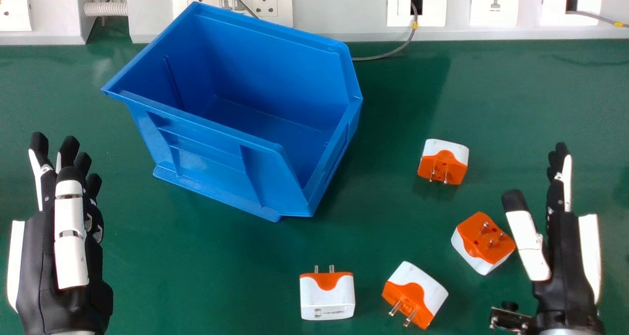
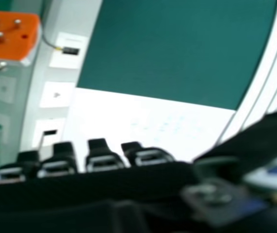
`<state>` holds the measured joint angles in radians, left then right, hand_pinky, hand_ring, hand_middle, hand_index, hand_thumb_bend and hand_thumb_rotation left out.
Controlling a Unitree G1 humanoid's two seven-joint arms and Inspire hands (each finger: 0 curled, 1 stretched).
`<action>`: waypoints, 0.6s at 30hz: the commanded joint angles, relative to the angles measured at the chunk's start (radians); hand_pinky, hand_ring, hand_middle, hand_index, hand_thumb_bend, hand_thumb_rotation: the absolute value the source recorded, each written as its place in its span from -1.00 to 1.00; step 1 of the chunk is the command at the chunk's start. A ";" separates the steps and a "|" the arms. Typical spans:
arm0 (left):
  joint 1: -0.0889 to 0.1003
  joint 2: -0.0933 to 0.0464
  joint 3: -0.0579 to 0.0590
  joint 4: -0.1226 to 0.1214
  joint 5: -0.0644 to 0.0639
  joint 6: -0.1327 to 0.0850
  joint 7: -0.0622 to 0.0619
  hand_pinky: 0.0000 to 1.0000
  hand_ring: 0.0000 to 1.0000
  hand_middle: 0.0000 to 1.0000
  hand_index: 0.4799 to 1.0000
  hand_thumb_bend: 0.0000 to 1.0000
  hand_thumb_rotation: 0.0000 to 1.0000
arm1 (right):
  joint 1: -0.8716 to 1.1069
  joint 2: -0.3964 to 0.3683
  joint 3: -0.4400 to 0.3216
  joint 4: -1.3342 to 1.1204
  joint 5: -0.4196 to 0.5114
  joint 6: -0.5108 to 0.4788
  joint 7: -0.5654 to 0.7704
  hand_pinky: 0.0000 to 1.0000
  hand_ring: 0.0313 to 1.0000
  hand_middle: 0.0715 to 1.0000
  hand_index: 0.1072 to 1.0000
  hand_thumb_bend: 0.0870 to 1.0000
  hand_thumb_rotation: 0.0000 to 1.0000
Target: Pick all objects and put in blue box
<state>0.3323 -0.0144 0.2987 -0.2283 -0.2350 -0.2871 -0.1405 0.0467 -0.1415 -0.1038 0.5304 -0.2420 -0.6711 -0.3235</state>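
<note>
From my head view, I have the blue open-front bin (image 1: 211, 155) on the green table (image 1: 196, 276), set at an angle near the white wall trunking (image 1: 334, 11), and all four orange-and-white plug adapters lie outside it. The farthest adapter (image 1: 443, 161) is to the right of the bin, its pins facing my side. Nearer me, another adapter (image 1: 484, 243) lies just beside my right thumb, orange pin face up; I can't tell whether they touch. Closer still, a tilted adapter (image 1: 415, 294) points its pins toward me, and to its left a white-sided adapter (image 1: 327, 296) has its pins toward the bin. My right hand (image 1: 562, 246) is relaxed and holds nothing, fingers extended, thumb apart. My left hand (image 1: 69, 256) is at the left edge, likewise unclenched, with straight fingers. In the right hand view, my own fingertips (image 2: 99, 154) line the bottom edge and the blurred thumb (image 2: 254, 141) is at the right. A three-pin orange adapter face (image 2: 12, 36) shows well apart from them, with wall sockets (image 2: 57, 94) beyond.
</note>
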 commanded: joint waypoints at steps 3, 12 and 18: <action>0.020 -0.001 -0.005 -0.019 0.020 -0.021 0.024 1.00 1.00 1.00 0.98 -0.68 0.99 | 0.021 -0.016 -0.009 -0.041 0.011 -0.019 0.005 1.00 1.00 1.00 1.00 0.21 1.00; 0.056 0.002 -0.018 -0.038 0.024 -0.035 0.025 1.00 1.00 1.00 0.99 -0.67 1.00 | 0.064 -0.036 -0.011 -0.070 -0.011 -0.014 -0.001 1.00 1.00 1.00 1.00 0.21 1.00; 0.080 0.000 -0.024 -0.055 0.032 -0.031 0.031 1.00 1.00 1.00 0.98 -0.66 1.00 | 0.088 -0.057 -0.008 -0.086 -0.055 0.006 -0.018 1.00 1.00 1.00 1.00 0.23 1.00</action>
<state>0.4011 -0.0205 0.2788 -0.2548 -0.2057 -0.2956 -0.1090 0.1296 -0.1744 -0.1057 0.4766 -0.2760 -0.6654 -0.3238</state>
